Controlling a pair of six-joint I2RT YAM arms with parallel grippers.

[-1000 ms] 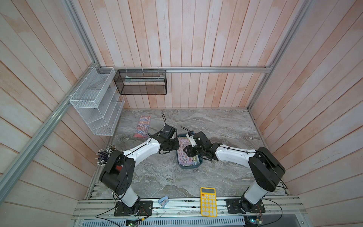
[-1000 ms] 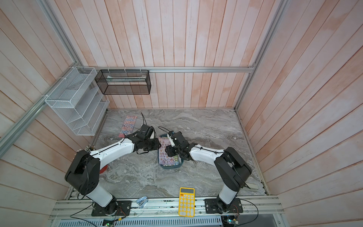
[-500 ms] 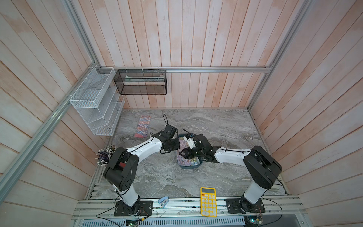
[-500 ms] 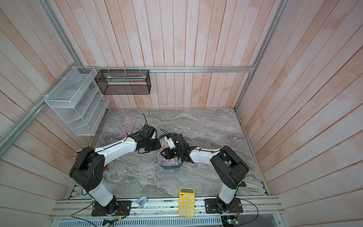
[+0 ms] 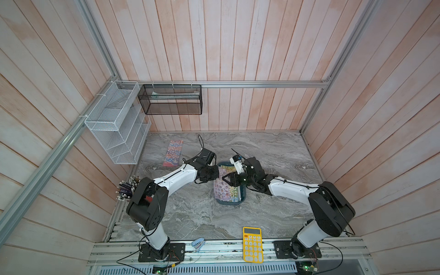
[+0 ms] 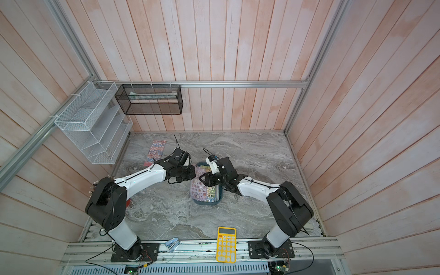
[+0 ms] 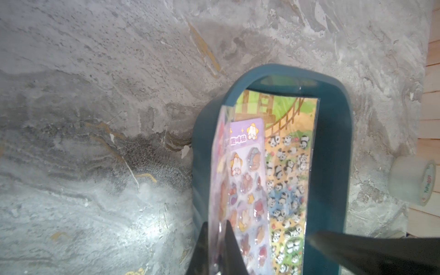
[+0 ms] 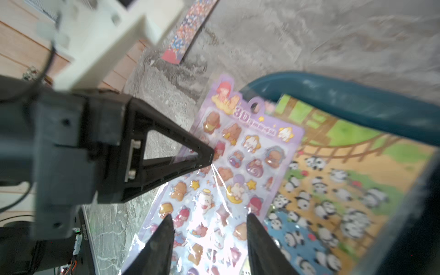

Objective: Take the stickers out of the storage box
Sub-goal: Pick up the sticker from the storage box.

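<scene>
**Item 1.** My left gripper (image 7: 216,223): fingers clenched on one long edge of the lilac sticker sheet (image 7: 247,181), one finger on each face.

**Item 2.** My right gripper (image 8: 209,221): fingers released and spread apart over the glossy face of the lilac sticker sheet, gripping nothing. I cannot tell whether the tips touch it.

**Item 3.** Lilac sticker sheet: tilted. The pinched edge is raised at my left fingers, above the box wall nearest them. The opposite edge lies down inside, over the panda sticker sheet (image 8: 333,190). One short end juts past the rim.

**Item 4.** Panda sticker sheet: flat in the box, beyond the lilac sticker sheet from my left fingers and just beside my right ones.

**Item 5.** Storage box (image 5: 232,203): dark teal, standing on the marble table (image 5: 190,214) directly beneath both pairs of fingers.

**Item 6.** Red-blue sticker sheet (image 5: 173,153): flat on the table outside the box, on the left fingers' side, well apart from both pairs.

**Item 7.** Tape roll (image 7: 414,183): near the box wall farthest from my left fingers.

**Item 8.** Yellow calculator (image 5: 252,244): well apart from all my fingers.
</scene>
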